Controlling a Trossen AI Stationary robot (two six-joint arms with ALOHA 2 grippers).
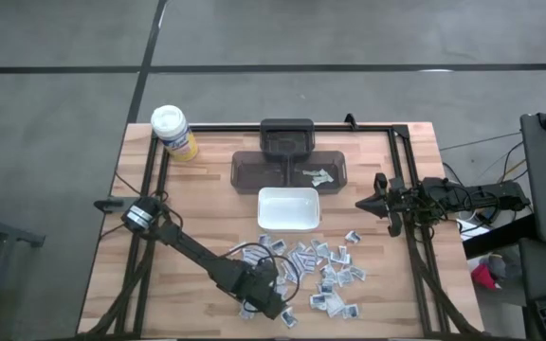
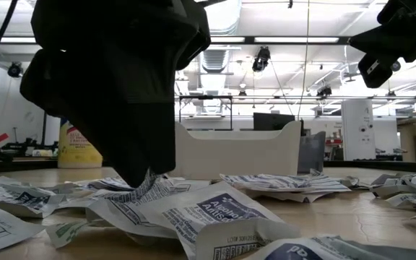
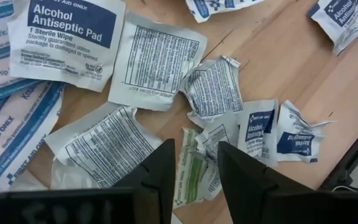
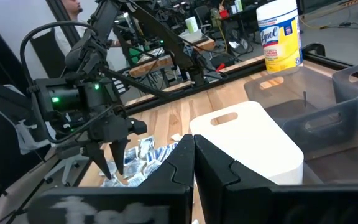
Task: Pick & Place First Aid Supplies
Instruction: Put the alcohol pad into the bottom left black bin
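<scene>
right now the left pincer [image 3: 191, 177] hangs spread straight over a greenish packet [image 3: 194, 171] whose long axis runs between its fingers, while the right pincer [image 1: 363, 204], pressed together, waits well apart.

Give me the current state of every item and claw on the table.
Left claw: open, down over the packet pile, straddling a greenish packet.
Right claw: shut, empty, held above the table's right side.
First aid packets: sealed, scattered loose on the wood.
White tray: upright, looks empty.
Dark bin: holds a few packets at its right end.
Yellow wipes canister: upright, lid on.
</scene>
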